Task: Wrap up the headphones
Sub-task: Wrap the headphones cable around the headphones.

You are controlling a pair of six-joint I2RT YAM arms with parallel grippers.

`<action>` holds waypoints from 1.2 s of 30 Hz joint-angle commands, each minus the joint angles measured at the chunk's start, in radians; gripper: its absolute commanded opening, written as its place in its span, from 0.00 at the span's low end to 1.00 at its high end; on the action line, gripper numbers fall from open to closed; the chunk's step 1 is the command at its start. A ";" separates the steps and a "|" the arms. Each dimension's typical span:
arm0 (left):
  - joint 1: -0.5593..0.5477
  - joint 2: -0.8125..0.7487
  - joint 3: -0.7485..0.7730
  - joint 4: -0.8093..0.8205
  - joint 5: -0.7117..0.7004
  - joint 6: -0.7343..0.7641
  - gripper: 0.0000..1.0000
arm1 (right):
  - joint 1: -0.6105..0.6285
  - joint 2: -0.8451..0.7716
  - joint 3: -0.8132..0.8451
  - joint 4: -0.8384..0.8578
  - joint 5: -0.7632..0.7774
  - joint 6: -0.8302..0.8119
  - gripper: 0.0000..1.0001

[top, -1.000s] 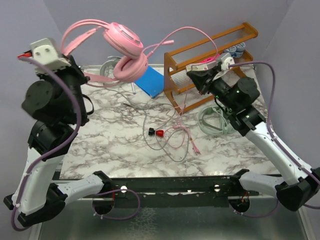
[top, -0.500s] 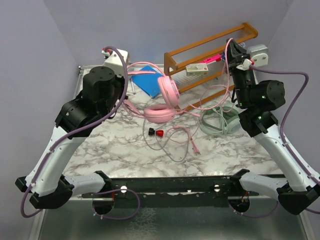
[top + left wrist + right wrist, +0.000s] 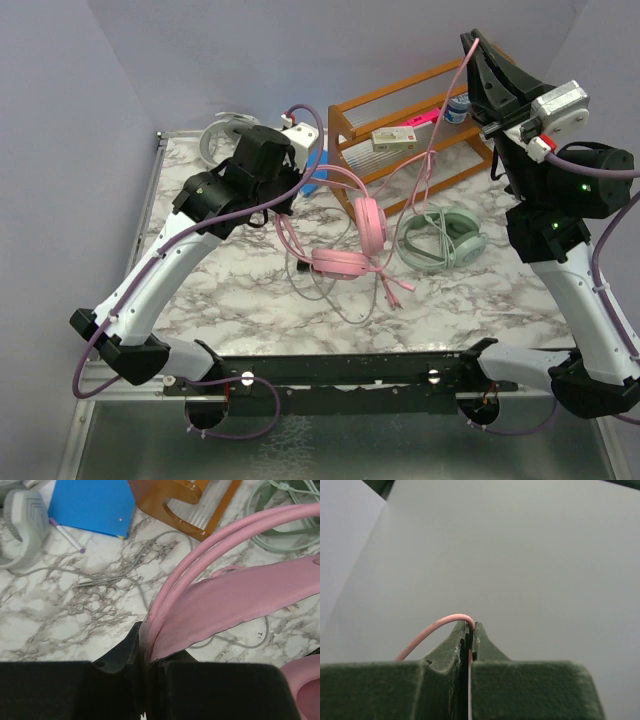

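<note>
The pink headphones (image 3: 352, 240) hang with their cups above the marble at the centre. My left gripper (image 3: 303, 183) is shut on their headband, which fills the left wrist view (image 3: 225, 595) and is pinched between the jaws (image 3: 147, 645). My right gripper (image 3: 470, 45) is raised high at the back right, shut on the thin pink cable (image 3: 432, 150); the cable loops out of its jaws (image 3: 471, 627) in the right wrist view (image 3: 430, 630). The mint green headphones (image 3: 440, 240) lie right of centre. The silver-grey headset (image 3: 222, 135) lies at the back left, and its cup shows in the left wrist view (image 3: 20, 525).
A wooden rack (image 3: 420, 120) stands at the back right, just under the raised right gripper. A blue pad (image 3: 95, 505) lies behind the left gripper. Grey cable (image 3: 110, 577) and loose pink cable (image 3: 390, 285) trail over the middle of the marble top (image 3: 200, 280).
My left arm has swung the pink headphones down from high at the back left to hang above the table centre. My right gripper has risen up and back with the pink cable.
</note>
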 commanded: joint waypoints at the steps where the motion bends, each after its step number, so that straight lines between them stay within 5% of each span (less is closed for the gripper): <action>1: -0.002 0.027 0.015 0.018 0.205 -0.026 0.00 | 0.002 0.064 0.104 -0.118 -0.184 0.038 0.01; 13: -0.079 0.116 -0.013 0.022 0.330 -0.038 0.00 | 0.002 0.228 0.305 -0.233 -0.166 0.080 0.01; 20: -0.181 0.137 -0.037 0.055 0.373 -0.016 0.00 | 0.002 0.337 0.454 -0.392 -0.025 0.041 0.01; 36: -0.225 0.044 -0.089 0.243 0.482 -0.044 0.00 | 0.002 0.371 0.346 -0.559 0.047 0.124 0.01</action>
